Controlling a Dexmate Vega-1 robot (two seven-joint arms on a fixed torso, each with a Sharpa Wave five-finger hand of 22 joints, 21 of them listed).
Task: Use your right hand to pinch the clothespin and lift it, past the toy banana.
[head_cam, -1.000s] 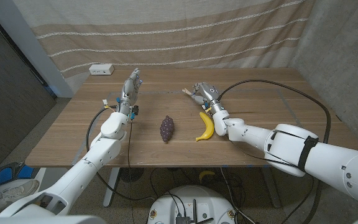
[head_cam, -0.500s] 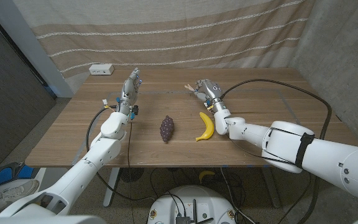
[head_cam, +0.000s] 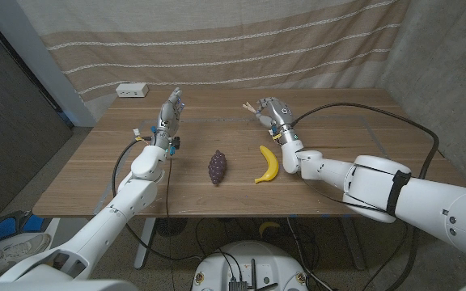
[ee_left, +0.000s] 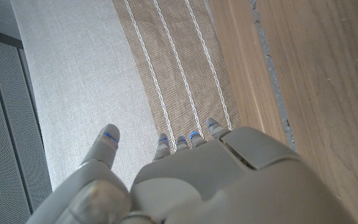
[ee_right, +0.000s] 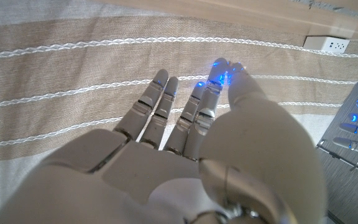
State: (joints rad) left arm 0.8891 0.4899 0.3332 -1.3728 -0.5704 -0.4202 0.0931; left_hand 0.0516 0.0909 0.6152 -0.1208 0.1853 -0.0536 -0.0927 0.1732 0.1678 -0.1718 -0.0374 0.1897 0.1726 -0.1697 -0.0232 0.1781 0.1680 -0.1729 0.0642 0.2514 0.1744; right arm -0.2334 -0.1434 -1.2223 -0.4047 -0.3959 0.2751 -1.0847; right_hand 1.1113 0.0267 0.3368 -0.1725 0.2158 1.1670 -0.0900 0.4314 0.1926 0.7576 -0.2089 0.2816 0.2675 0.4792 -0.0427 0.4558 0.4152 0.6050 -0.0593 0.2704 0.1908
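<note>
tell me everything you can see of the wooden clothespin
The small pale wooden clothespin looks like two thin wood prongs. It is pinched at the fingertips of the right hand, off the table, beyond the yellow toy banana. Its prongs stick out toward the robot's left. Its spring is too small to make out.

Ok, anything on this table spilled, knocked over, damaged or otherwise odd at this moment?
Nothing stands out. The yellow toy banana and the dark purple toy grape bunch lie whole on the wooden table. The right hand pinches the small wooden clothespin beyond the banana; the left hand holds nothing.
</note>
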